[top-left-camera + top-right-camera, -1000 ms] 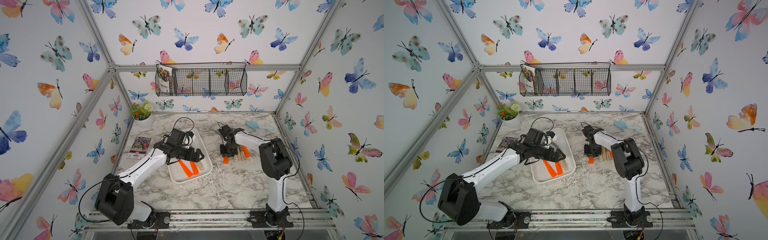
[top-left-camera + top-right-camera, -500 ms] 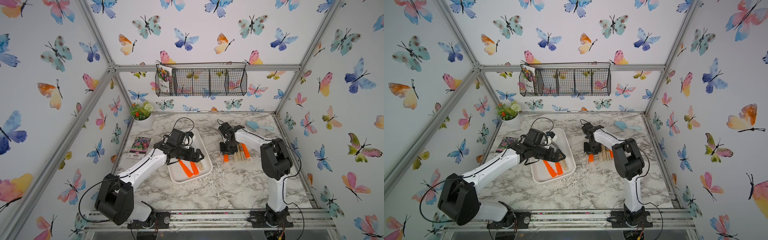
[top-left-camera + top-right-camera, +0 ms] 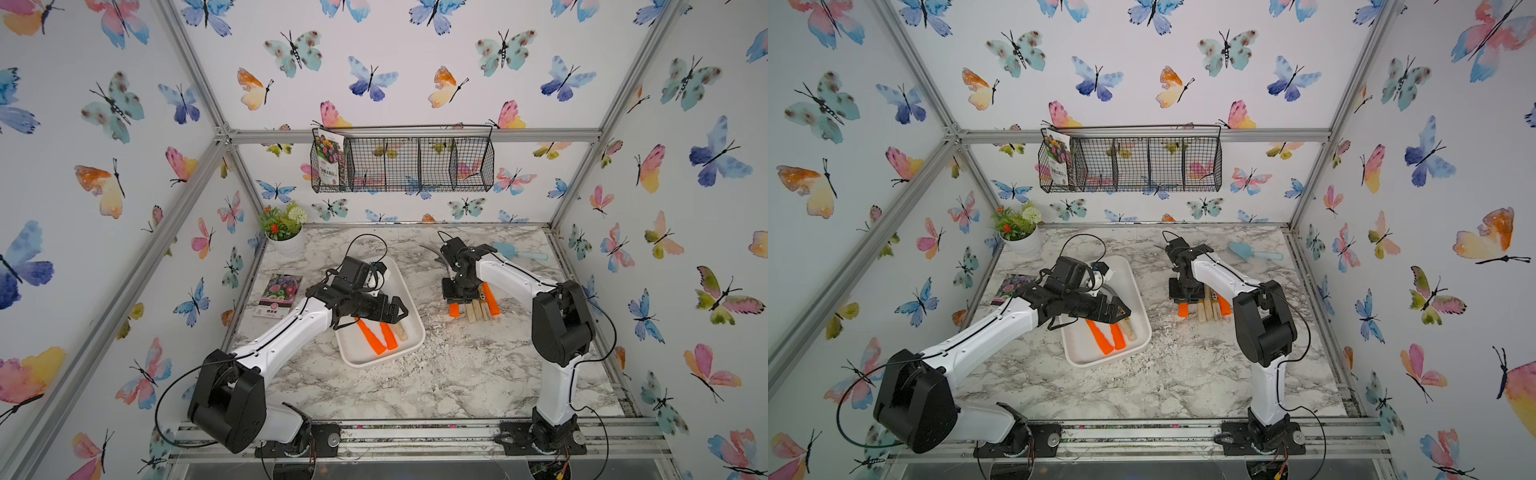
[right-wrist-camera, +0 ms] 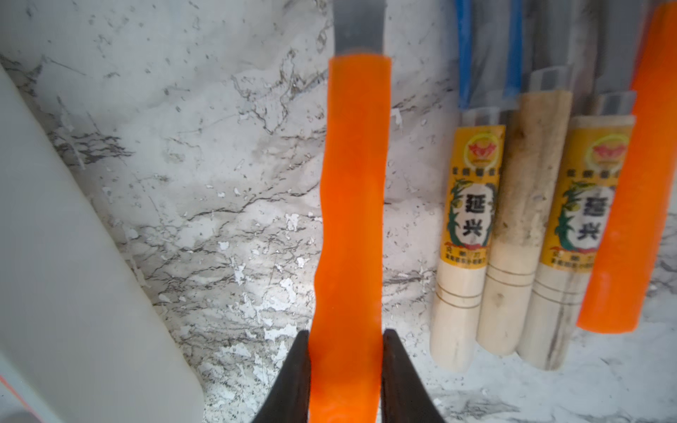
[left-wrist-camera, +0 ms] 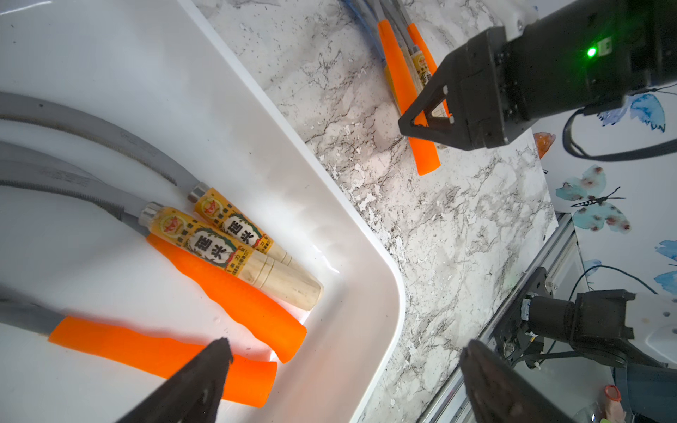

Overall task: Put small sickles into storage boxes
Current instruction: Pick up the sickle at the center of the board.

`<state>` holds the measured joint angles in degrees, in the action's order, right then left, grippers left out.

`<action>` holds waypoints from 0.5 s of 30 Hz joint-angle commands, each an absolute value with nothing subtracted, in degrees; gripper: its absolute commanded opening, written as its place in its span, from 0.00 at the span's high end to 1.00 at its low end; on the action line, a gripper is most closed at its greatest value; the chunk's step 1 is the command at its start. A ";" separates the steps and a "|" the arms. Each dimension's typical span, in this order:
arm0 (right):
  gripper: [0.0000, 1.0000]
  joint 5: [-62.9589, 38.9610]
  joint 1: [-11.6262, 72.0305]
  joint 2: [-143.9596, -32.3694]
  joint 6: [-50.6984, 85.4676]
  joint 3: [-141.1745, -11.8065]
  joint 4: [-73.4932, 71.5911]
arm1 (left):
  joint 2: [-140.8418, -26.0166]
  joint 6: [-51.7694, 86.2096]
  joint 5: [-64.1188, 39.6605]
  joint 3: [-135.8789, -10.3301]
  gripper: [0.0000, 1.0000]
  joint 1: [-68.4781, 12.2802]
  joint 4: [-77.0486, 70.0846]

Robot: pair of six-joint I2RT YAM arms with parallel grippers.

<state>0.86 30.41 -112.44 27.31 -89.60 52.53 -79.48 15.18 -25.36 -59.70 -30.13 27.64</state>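
Right gripper (image 4: pixel 346 333) clamps an orange-handled sickle (image 4: pixel 351 201); left gripper (image 5: pixel 344 348) hangs spread wide above the white tray (image 5: pixel 256 121) holding four sickles (image 5: pixel 234 241).

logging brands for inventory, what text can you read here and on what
"延兴": on the gold-labelled wooden sickle handles, including those in the white tray.
Smaller print on their labels: too blurred to read.
Basket seed packet and tabletop seed packet: too small to read.

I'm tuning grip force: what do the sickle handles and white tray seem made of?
Orange handle: likely moulded plastic or rubber, smooth, uniform bright colour, wavy contour. Pale handles: bare wood, matt, visible grain and turned grooves, paper-like labels. White tray: probably plastic, glossy, with highlights and rounded corner.
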 commanded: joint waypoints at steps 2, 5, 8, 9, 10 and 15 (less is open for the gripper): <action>0.86 0.78 31.38 -109.72 27.28 -91.66 55.27 | -75.75 15.94 -24.22 -60.23 0.02 -30.25 29.26; 0.86 0.96 32.31 -109.49 27.54 -92.36 56.00 | -74.21 16.39 -23.99 -59.47 0.02 -30.23 29.48; 0.86 1.05 33.53 -109.33 27.99 -93.15 56.42 | -72.63 16.76 -23.57 -58.78 0.02 -30.28 30.04; 0.86 1.15 33.98 -109.24 28.15 -93.51 56.55 | -72.01 16.95 -23.39 -58.57 0.02 -30.23 30.21; 0.86 1.23 34.48 -109.25 28.29 -93.91 56.81 | -71.44 17.05 -23.25 -58.32 0.02 -30.23 30.40; 0.86 1.58 37.35 -109.64 29.30 -96.32 57.90 | -68.25 18.04 -22.68 -56.60 0.02 -30.23 31.20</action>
